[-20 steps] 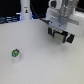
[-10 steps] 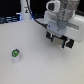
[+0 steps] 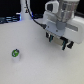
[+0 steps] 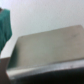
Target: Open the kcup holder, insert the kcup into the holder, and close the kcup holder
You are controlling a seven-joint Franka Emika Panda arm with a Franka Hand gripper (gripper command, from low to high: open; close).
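Exterior view shows our pincer (image 3: 59,42) hanging at the exterior view's right, above the tabletop (image 3: 35,67); whether its jaws are parted or closed we cannot tell. In the wrist view a light beige flat surface shows close up. The kcup (image 3: 16,52) sits well apart, toward the exterior view's left. We judge opening comes first: descend squarely onto the drawer front and pull straight.

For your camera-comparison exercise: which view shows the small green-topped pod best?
The exterior view: the pod sits whole on the white table, apart from the gripper. The wrist view shows no pod, only a blurred flat surface.
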